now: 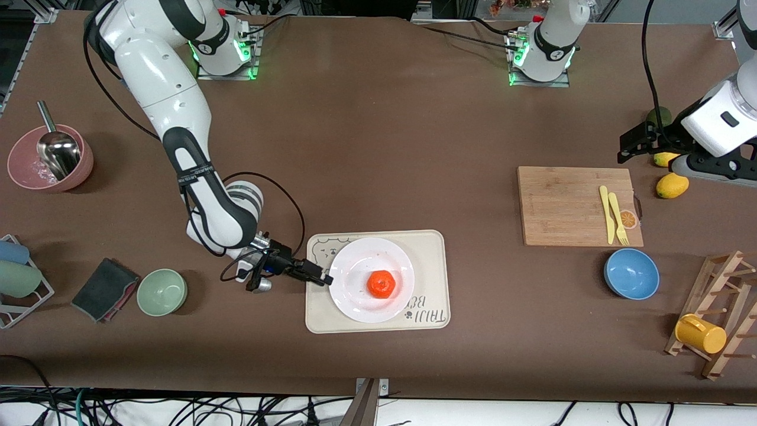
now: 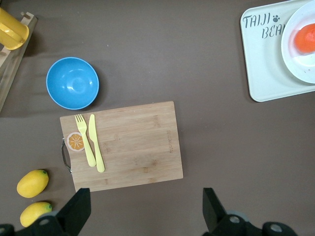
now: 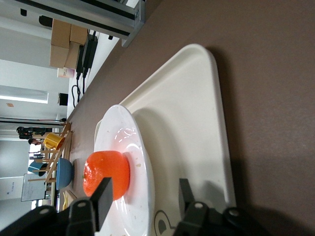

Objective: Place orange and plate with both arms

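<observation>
Dark green fruit (image 1: pixel 658 116) mostly behind the left arm (one lemon (image 1: pixel 665 158) partly too), mugs (image 1: pixel 16 269) cropped.

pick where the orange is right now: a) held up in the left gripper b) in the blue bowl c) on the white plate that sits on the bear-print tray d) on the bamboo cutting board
c: the orange rests on the plate, which lies on the bear-print tray; the right gripper is at the plate's rim, and the open left gripper holds nothing.
</observation>
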`<state>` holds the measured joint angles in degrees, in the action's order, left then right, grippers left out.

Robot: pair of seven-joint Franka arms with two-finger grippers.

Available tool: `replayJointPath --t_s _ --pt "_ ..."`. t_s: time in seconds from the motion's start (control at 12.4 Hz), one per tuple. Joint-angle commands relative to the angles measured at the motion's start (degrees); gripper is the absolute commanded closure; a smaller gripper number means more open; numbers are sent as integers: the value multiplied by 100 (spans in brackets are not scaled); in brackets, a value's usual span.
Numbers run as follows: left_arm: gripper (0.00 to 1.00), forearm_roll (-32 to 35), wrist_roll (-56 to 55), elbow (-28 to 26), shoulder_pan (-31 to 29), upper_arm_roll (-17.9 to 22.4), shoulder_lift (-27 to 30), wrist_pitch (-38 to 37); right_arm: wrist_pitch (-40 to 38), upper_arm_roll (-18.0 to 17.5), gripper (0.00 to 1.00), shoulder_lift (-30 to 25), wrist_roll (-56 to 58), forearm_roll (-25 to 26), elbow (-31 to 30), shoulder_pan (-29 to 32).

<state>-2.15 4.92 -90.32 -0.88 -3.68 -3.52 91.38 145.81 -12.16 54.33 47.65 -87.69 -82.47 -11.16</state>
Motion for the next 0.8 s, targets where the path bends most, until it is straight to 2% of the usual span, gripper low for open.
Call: replayJointPath --t_s 0.0,0.16,0.4,0.48,0.64,0.72 --pt "0 66 105 164 17 -1 -70 -111 -174 64 0 -894 87 382 -934 175" --pt "0 66 105 164 17 -1 -70 -111 -577 335 0 -1676 -96 970 -1715 202" --pt "0 66 105 164 17 -1 -70 -111 -1174 617 0 -2854 -203 2322 -2850 350" --pt "0 66 97 164 17 -1 -70 -111 -1630 801 0 -3162 -203 2883 -3018 430" --pt "0 66 97 164 17 -1 -70 -111 -2613 1179 0 -3734 -238 4498 -3012 492" --pt "0 66 97 164 26 -1 -70 -111 -3054 1268 0 -4041 -447 5072 -2977 561"
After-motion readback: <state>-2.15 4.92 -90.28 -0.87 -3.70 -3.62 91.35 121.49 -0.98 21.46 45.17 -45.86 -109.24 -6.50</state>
